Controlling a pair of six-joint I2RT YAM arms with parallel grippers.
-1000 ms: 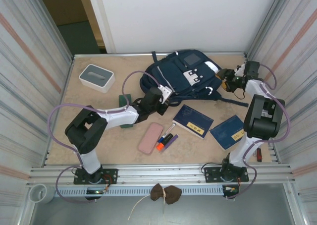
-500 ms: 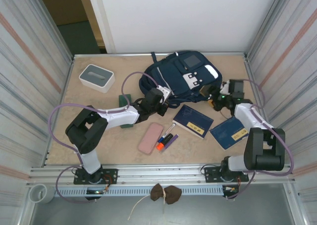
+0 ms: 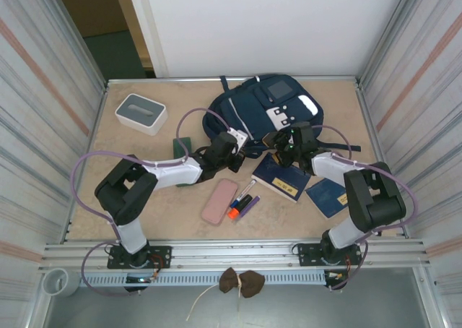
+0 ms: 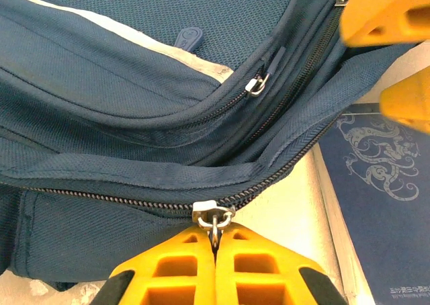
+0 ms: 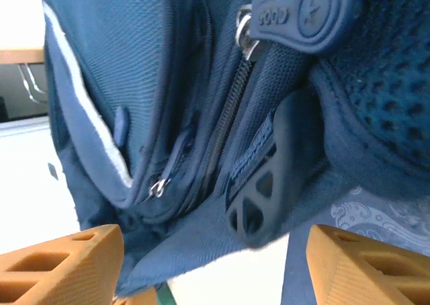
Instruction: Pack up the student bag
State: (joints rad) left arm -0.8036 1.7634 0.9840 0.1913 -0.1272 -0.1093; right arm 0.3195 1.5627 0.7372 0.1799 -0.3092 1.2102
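The student bag (image 3: 268,110), navy with white patches and a grey square, lies at the back middle of the table. My left gripper (image 3: 241,147) is at its near edge. In the left wrist view the yellow fingers (image 4: 181,268) are shut on the metal ring of a zipper pull (image 4: 214,219) on the bag's (image 4: 134,83) lower zip. My right gripper (image 3: 284,144) is at the bag's near right edge, close to the left one. Its jaws (image 5: 215,271) stand open, with the bag's (image 5: 195,103) hem and a dark plastic strap tab (image 5: 265,184) just ahead of them.
A navy book (image 3: 282,176) lies under the right gripper and a second one (image 3: 328,196) to its right. A pink case (image 3: 219,201) and markers (image 3: 242,204) lie at the front middle. A white-and-grey box (image 3: 141,113) sits back left, and a green block (image 3: 184,149) lies by the left arm.
The right arm has swung from the back right corner leftward to the bag's near edge, close to the left gripper. The left gripper has stayed shut on the zipper pull.
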